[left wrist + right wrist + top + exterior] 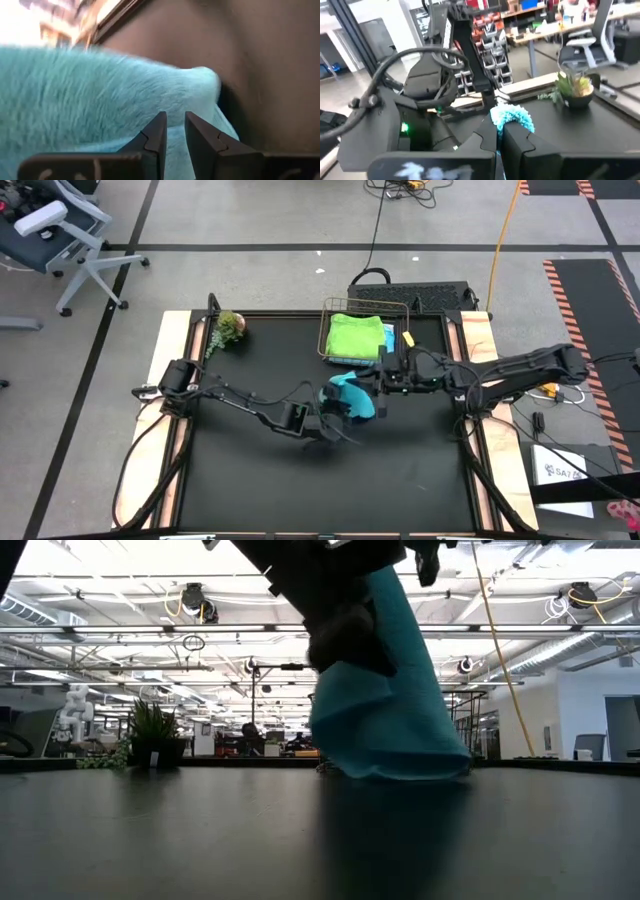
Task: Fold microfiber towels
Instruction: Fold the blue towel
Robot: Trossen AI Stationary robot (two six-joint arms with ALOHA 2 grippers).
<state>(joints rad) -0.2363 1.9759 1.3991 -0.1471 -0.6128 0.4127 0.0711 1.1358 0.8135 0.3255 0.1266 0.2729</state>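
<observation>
- Black matte worktop fills the front of the low view, bare and dully reflective right up to the cloth.
- Hanging over the middle of that surface, the teal towel droops in a soft fold, its lower hem at or just above the black top; which, I cannot tell.
- Left hand sits near the worktop's middle, its fingers close together with a narrow gap, in front of the towel with nothing pinched between them.
- Right hand reaches in from the right side, fingers pressed together on a tuft of the same teal towel.
- Farther back on the worktop, a wire basket holds a folded lime green towel lying on top of a sky blue towel, whose edge shows beside it.
- At the back left corner stands a small potted plant, well apart from both arms.
- Pale wooden strips border the black top on either side.
- Beyond the table lies grey floor with dark taped lines, an office chair, and a yellow cable.
- Room behind is a large open hall with ceiling trusses and lights, shelving and desks.
</observation>
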